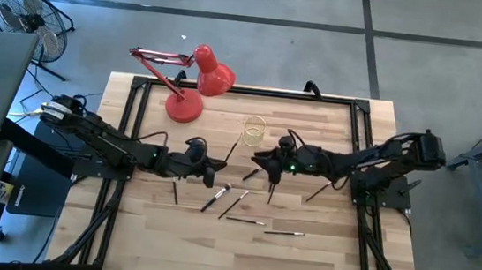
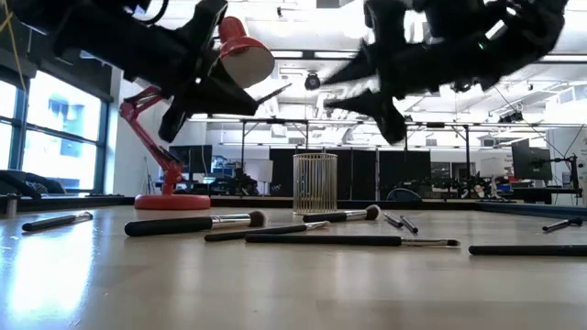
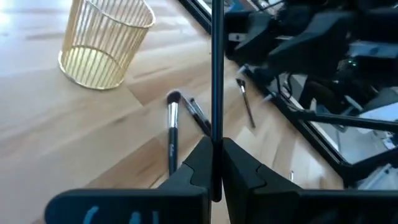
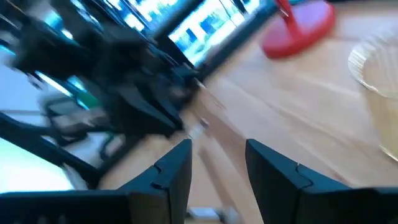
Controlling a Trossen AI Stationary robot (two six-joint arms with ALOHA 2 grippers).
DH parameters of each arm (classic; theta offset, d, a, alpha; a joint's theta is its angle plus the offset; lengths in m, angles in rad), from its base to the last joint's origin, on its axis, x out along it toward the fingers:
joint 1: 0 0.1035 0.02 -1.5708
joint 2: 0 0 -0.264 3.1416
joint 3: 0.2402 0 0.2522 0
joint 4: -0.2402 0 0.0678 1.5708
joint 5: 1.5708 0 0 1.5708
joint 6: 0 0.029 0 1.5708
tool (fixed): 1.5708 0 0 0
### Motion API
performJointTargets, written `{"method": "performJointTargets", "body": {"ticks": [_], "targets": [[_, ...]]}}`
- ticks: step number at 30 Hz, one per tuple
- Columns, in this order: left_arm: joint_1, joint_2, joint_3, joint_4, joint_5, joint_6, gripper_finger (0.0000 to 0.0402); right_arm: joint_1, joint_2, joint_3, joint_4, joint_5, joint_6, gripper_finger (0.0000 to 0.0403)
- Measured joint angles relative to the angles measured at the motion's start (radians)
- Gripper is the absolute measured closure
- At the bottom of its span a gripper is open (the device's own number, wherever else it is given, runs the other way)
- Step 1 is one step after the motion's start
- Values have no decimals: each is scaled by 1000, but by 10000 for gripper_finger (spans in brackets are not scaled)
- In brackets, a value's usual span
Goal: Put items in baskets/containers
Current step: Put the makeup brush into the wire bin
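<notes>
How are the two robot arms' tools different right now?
The left tool is shut on a thin dark brush; the right tool is open and empty. The left sits left of the cup, the right to the cup's right. Both hang above the table.

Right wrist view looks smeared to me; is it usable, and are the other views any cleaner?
Right wrist view: heavy motion blur, only the open right hand and red lamp base read clearly. Left wrist view: sharp, left hand shut on a thin brush, wire cup crisp. Low view: arms are dark silhouettes against bright windows, with glare on the table. High view: evenly lit.
</notes>
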Motion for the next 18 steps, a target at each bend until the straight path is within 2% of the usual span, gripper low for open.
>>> {"method": "performJointTargets", "body": {"ticks": [6, 11, 18], "targets": [[0, 0, 56, 2, -6, 3, 389, -1, -1, 108, -7, -5, -84, 258], [0, 0, 108, 0, -4, 28, 389, -1, -1, 187, -106, 17, -107, 258], [0, 0, 135, 2, -1, 49, 389, -2, -1, 213, -96, 36, -106, 258]]}}
